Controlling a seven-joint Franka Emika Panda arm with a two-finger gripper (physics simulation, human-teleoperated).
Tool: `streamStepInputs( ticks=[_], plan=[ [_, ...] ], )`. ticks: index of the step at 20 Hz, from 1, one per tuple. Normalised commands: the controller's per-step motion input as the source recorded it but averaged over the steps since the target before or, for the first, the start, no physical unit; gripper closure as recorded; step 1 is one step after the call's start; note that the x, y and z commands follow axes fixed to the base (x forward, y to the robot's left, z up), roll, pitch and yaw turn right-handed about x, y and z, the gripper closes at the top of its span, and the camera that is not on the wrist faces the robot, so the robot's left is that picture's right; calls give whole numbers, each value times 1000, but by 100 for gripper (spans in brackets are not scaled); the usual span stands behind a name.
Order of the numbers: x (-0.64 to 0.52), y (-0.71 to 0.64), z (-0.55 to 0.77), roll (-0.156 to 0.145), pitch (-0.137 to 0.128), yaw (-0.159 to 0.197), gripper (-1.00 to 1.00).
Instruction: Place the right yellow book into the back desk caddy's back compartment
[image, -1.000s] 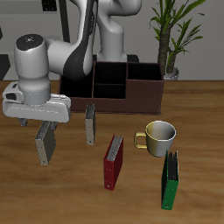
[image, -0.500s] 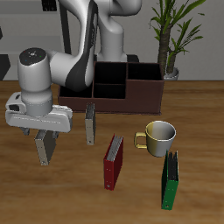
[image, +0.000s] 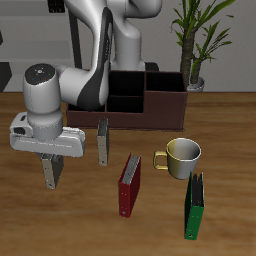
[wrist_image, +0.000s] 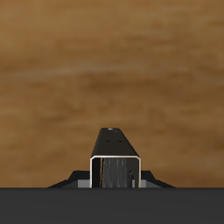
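The right yellow book (image: 52, 174) stands upright on the table, nearer the front edge than its twin (image: 103, 142). My gripper (image: 49, 160) is directly above it with the fingers down on either side of the book's upper part. In the wrist view the book's top edge (wrist_image: 116, 157) sits centred between the fingertips (wrist_image: 70, 183), which stand wider than the book, so the gripper (wrist_image: 116, 184) is open. The back desk caddy (image: 160, 108) is at the back of the table. Its back compartment (image: 127, 82) is a small black cell in the divided middle section.
A red book (image: 130, 185) and a green book (image: 195, 207) stand near the front. A yellow and white mug (image: 183, 157) sits between them and the caddy. A potted plant (image: 198, 45) stands behind the caddy.
The gripper has come down over the right yellow book, now covering its upper part. The book and other objects have not moved.
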Motion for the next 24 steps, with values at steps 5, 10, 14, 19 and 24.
streamStepInputs(
  ticks=[5, 10, 14, 19, 24],
  plan=[
    [-26, 27, 95, 2, -1, 6, 100],
    [-72, 72, 293, -5, -18, 14, 100],
    [-131, 76, 532, -7, -36, 16, 100],
    [-220, 178, 763, -4, -39, 19, 100],
    [-365, 255, 787, -22, -29, 34, 100]
  ],
)
